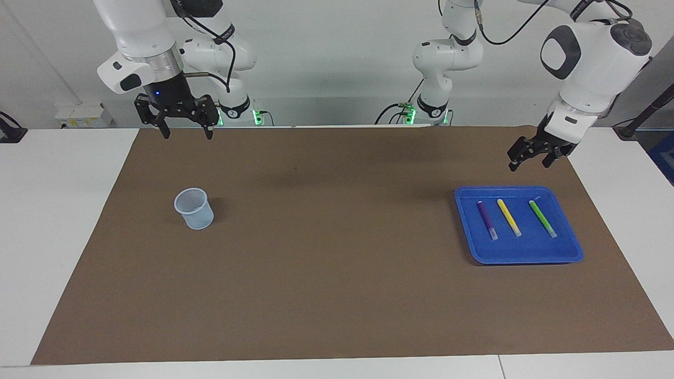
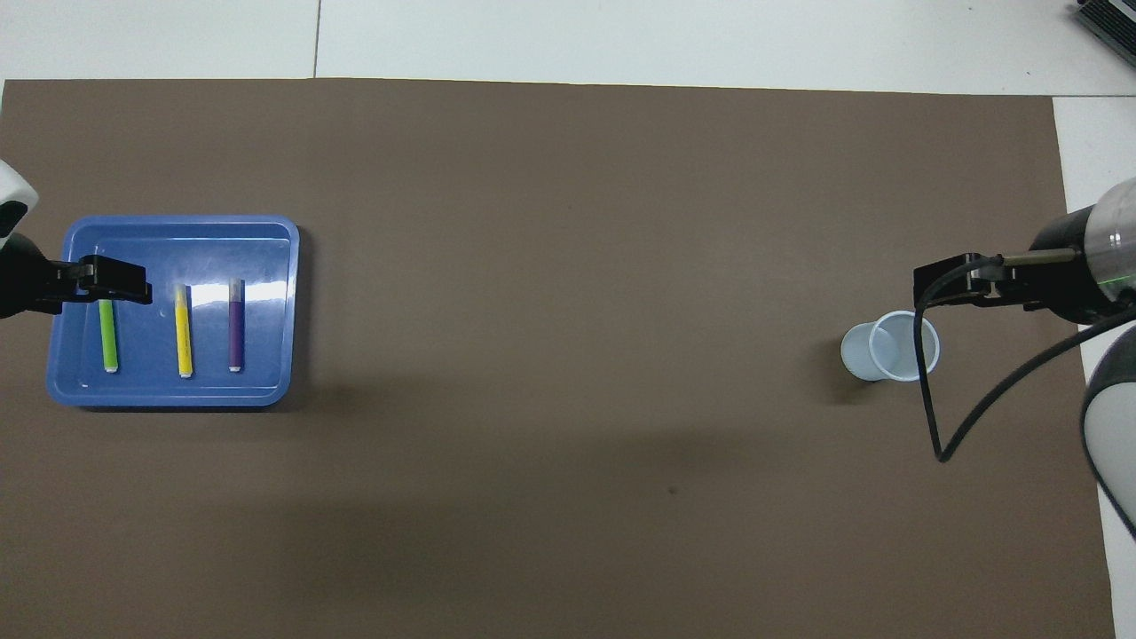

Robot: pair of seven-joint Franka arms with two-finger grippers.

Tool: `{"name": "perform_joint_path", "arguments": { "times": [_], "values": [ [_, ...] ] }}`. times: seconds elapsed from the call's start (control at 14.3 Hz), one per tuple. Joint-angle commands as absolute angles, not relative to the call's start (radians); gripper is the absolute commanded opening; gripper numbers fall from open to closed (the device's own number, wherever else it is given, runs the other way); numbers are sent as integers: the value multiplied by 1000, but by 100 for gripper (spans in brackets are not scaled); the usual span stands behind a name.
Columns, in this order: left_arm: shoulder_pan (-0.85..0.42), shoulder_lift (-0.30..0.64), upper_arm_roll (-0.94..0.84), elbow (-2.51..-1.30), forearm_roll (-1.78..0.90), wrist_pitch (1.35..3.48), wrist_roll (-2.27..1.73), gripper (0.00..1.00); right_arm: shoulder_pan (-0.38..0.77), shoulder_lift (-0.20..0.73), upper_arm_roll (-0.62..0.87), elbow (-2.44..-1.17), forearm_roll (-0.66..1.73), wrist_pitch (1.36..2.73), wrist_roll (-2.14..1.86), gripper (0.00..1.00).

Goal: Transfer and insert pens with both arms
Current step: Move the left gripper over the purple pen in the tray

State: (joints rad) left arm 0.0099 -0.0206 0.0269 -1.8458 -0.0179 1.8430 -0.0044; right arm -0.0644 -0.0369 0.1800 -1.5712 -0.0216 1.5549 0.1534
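No transfer is made: the purple pen (image 1: 486, 220), yellow pen (image 1: 508, 217) and green pen (image 1: 542, 218) all lie side by side in the blue tray (image 1: 571, 251) toward the left arm's end of the worktop, and the pale cup (image 1: 194, 209) toward the right arm's end appears empty. The left gripper (image 1: 530, 156) hangs pointing down, open and empty, above the tray's robot-side edge. The right gripper (image 1: 186, 128) waits, pointing down, open and empty, high over the brown mat near the cup.
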Motion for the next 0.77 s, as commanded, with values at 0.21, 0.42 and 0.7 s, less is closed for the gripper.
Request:
{"name": "perform_joint_path", "arguments": {
  "times": [0.21,0.42,0.7],
  "values": [
    [3,5,23,-1911,-26,1933,-2,98,-72,-46,184,-1582,-29,1562,160,100],
    [3,35,23,-1916,-26,1956,0,97,-72,-46,184,-1582,-29,1562,160,100],
    [3,58,23,-1953,-26,2034,2,96,-72,-46,184,-1582,-29,1562,160,100]
  ]
}}
